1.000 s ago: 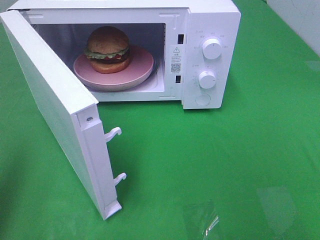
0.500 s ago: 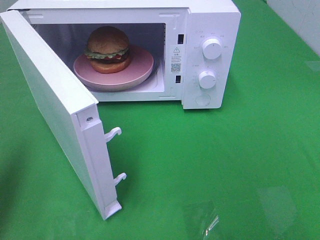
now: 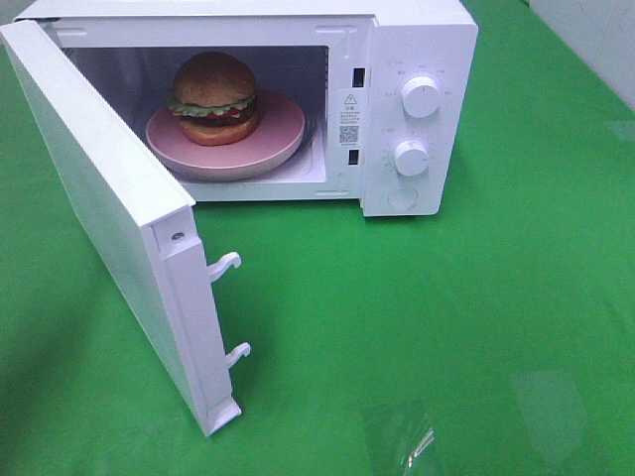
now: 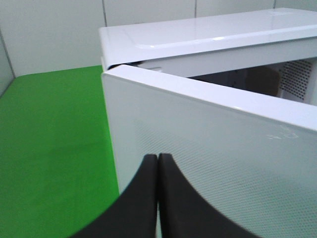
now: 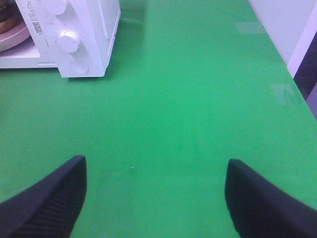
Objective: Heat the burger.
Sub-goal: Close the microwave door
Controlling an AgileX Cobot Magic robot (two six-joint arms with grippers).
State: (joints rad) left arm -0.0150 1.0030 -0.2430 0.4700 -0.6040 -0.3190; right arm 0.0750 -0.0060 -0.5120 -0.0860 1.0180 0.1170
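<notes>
Burger (image 3: 214,97) sits on the pink plate (image 3: 283,134) inside the cavity of the white microwave (image 3: 422,40), toward 11 o'clock in the high view, a little to the 9 o'clock side of the plate's middle. It stands upright, with the lettuce frill showing under the top bun.

Nothing has shifted over the last second. Burger, plate and door lie exactly as they did, and neither arm has entered the high view. The loading step therefore looks finished, and the pause probably falls between placing the food and shutting it in.

From the burger outward, the door (image 3: 99,218) hangs wide open, swung out toward 7 o'clock, with its two latch hooks (image 3: 226,266) pointing toward 3 o'clock. At 3 o'clock of the cavity is the control panel, with the upper knob (image 3: 421,97), the lower knob (image 3: 410,157) below it and a round button (image 3: 402,198) at the foot. All of it rests on the green table (image 3: 476,317).

The left gripper (image 4: 157,161) has its fingers pressed together, nothing between them, and is just outside the door's (image 4: 223,163) outer face; whether it touches the panel cannot be told. The right gripper (image 5: 154,168) has its jaws spread wide and empty over bare green, well apart from the microwave (image 5: 99,29).

In my judgement the door must be pushed closed next, and the left arm is placed for that. After that a knob needs turning, which the right gripper seems ready to do.
</notes>
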